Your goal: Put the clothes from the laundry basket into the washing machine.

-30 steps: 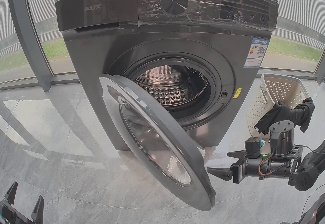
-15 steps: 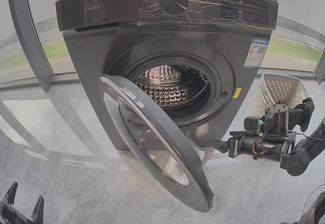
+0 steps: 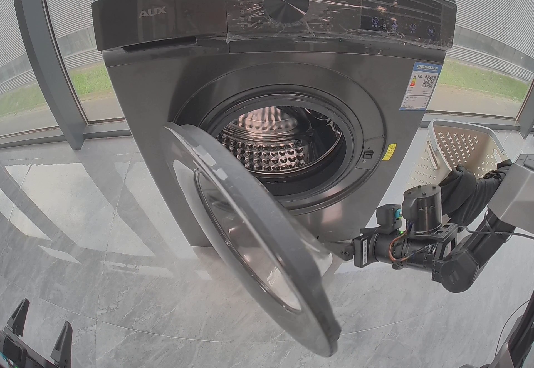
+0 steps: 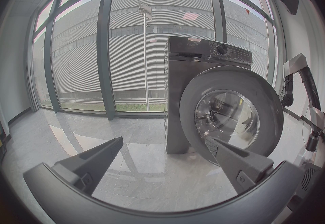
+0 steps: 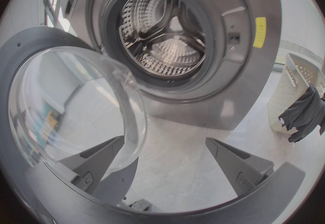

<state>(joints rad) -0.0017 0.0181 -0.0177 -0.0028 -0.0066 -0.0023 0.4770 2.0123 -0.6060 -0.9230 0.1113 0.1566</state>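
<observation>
The grey washing machine (image 3: 267,80) stands with its round door (image 3: 250,230) swung open and the bare steel drum (image 3: 272,146) showing. Right of it a white perforated laundry basket (image 3: 461,146) has dark clothes (image 3: 467,191) draped over its rim. My right gripper (image 3: 340,248) is low beside the door's inner side, open and holding nothing; in the right wrist view (image 5: 164,146) one finger (image 5: 98,153) lies close to the door's glass bulge (image 5: 74,106). The basket (image 5: 294,75) and the dark clothes (image 5: 304,113) sit off to the side there. My left gripper (image 3: 39,324) is open at the lower left, far from the machine.
Glossy grey tiled floor (image 3: 83,230) spreads around the machine. Large windows and a dark pillar (image 3: 39,41) stand behind it. The open door takes up the space in front of the drum opening.
My right arm has moved left and toward the machine, from in front of the basket to the door's inner edge. The door has swung slightly. The left arm has stayed put.
</observation>
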